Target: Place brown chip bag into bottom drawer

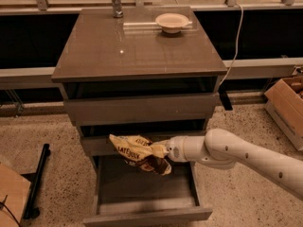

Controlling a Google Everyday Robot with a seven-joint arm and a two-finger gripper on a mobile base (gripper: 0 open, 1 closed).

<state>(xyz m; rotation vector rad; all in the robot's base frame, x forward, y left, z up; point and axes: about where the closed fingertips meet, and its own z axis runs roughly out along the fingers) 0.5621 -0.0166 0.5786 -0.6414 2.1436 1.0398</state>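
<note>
"LATE JULY" on brown chip bag [137, 151], gripped in hand [164, 151] over bottom drawer [147, 215].

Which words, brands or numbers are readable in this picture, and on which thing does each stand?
"LATE JULY": on the bag, which the pincer holds over the open bottom drawer.
Any smaller print on the bag: too blurred to read.
Nothing else shows text.

The gripper [164, 151] clasps the brown chip bag [138, 153] by one end, hanging above the pulled-out bottom drawer [142, 194] — not touching it.
</note>
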